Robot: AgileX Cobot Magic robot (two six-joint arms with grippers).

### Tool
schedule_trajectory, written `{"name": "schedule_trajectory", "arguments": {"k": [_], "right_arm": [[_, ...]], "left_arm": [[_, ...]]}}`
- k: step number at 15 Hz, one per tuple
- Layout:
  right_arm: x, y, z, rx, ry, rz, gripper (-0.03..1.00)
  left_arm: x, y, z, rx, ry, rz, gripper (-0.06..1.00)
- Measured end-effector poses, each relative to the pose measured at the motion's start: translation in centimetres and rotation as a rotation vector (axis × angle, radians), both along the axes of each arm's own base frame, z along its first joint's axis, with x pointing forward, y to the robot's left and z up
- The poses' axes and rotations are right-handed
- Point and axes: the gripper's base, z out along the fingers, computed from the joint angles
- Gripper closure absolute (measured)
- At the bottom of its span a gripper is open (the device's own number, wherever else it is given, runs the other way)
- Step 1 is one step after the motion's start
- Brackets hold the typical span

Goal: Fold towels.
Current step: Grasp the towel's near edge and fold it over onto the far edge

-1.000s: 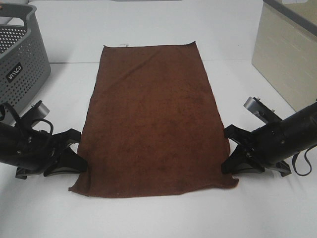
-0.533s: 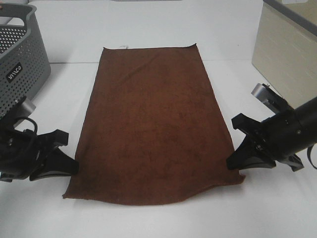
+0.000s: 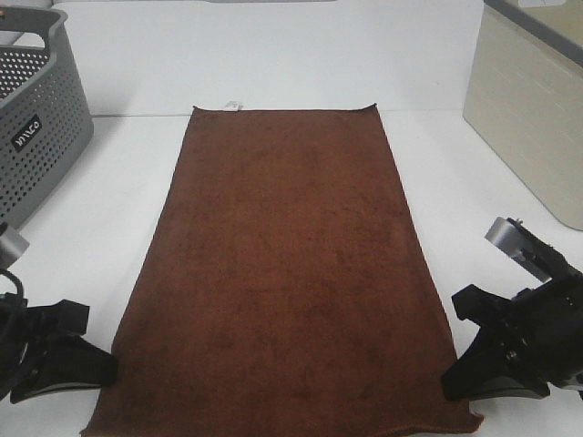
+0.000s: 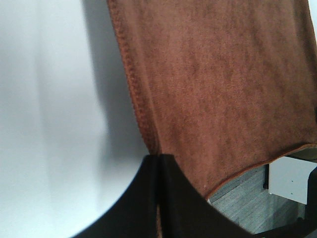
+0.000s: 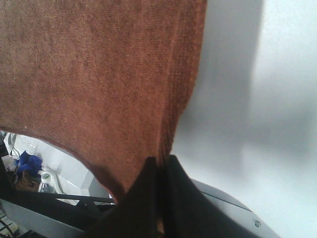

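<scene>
From the high camera, the left gripper (image 3: 109,369) and the right gripper (image 3: 451,387) are dark shapes at the two long edges of the dark brown towel (image 3: 282,273), close to its near corners. That view does not show whether they are gripping. The wrist cameras do: on each side the two black fingers are pressed together, with the towel's stitched hem pinched between them. The wrist views also show the cloth just past each pinch raised off the white surface and casting a shadow. Grey floor and blurred clutter are visible beyond the near hem.

A grey perforated basket (image 3: 36,118) stands at the far left of the white table (image 3: 455,164), apart from the towel. The towel lies spread flat down the middle, with its length running away from the robot and a small white tag (image 3: 233,106) on the far short edge. A beige cabinet (image 3: 528,109) stands at the right, well clear of the cloth.

Bare table lies along both long edges and beyond the far hem. The near hem sits at the bottom edge of the high view.
</scene>
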Motion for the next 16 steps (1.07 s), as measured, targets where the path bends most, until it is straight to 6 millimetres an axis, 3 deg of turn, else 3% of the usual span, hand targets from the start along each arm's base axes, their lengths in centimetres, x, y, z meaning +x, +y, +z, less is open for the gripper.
{"name": "schedule_trajectory", "arguments": {"k": [3,6,9,10,16], "right_arm": [[1.2,0.0,0.6,-0.007,-0.046,-0.007,0.97],[4.9,0.1,2.9,-0.009,-0.144,-0.024,0.97],[10.0,0.3,5.5,-0.002,-0.207,-0.014,0.97],[12.4,0.4,6.2,-0.005,-0.222,0.004,0.97],[22.7,0.7,7.9,-0.032,-0.280,0.035,0.97]], "left_arm": [[1.3,-0.2,0.8,-0.018,0.005,0.046,0.94],[5.0,-0.6,3.0,-0.021,-0.035,0.069,0.94],[9.9,-1.0,4.4,0.024,-0.051,0.065,0.94],[12.5,-1.3,4.8,0.031,-0.063,0.079,0.94],[22.1,-2.7,5.8,-0.001,-0.152,0.131,0.94]]}}
